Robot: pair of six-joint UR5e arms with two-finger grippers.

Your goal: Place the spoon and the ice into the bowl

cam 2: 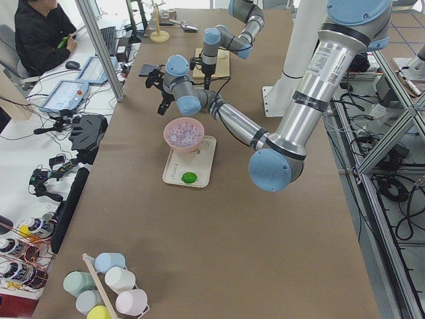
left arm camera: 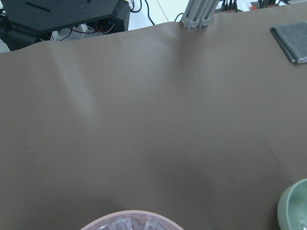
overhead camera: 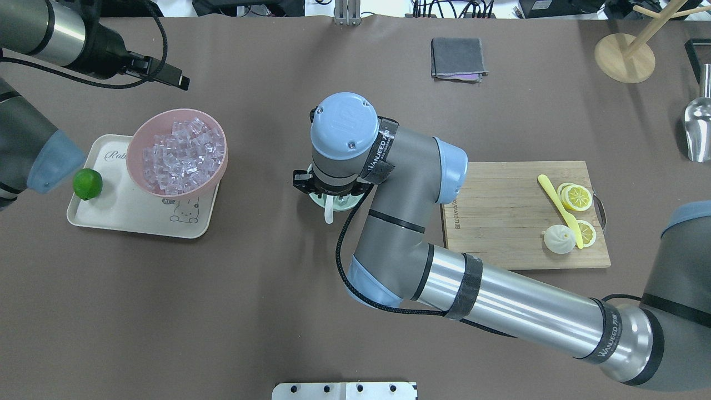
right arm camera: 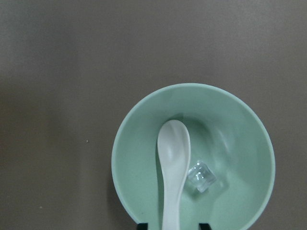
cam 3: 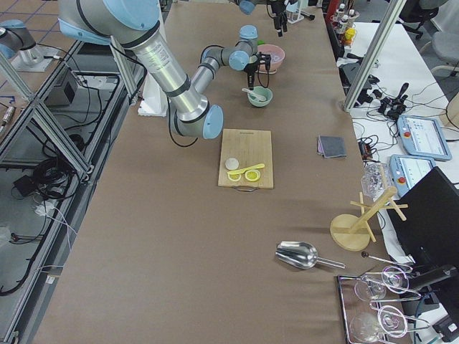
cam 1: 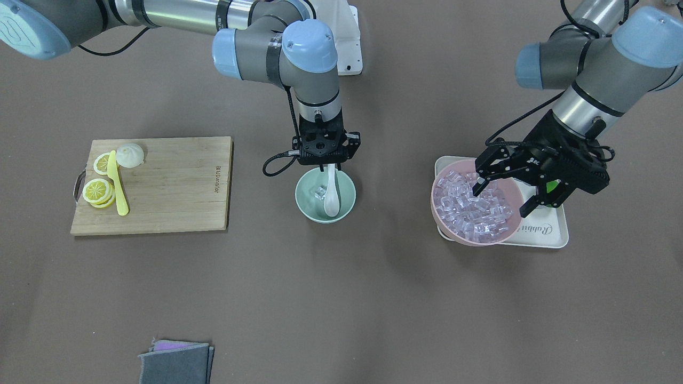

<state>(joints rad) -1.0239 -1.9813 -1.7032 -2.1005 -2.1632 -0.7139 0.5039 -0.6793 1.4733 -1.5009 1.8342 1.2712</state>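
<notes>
spoon (right arm camera: 173,177), glossy white, lies in the mint bowl (right arm camera: 139,127) beside clear ice (right arm camera: 204,176).

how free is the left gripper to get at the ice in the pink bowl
Probably yes: the left gripper hangs open close above the pink bowl, the ice is heaped uncovered, and nothing shows between them.

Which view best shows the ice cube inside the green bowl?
The right wrist view: the ice cube lies beside the spoon in the bowl. The front view shows it small; overhead, the arm hides it.
</notes>
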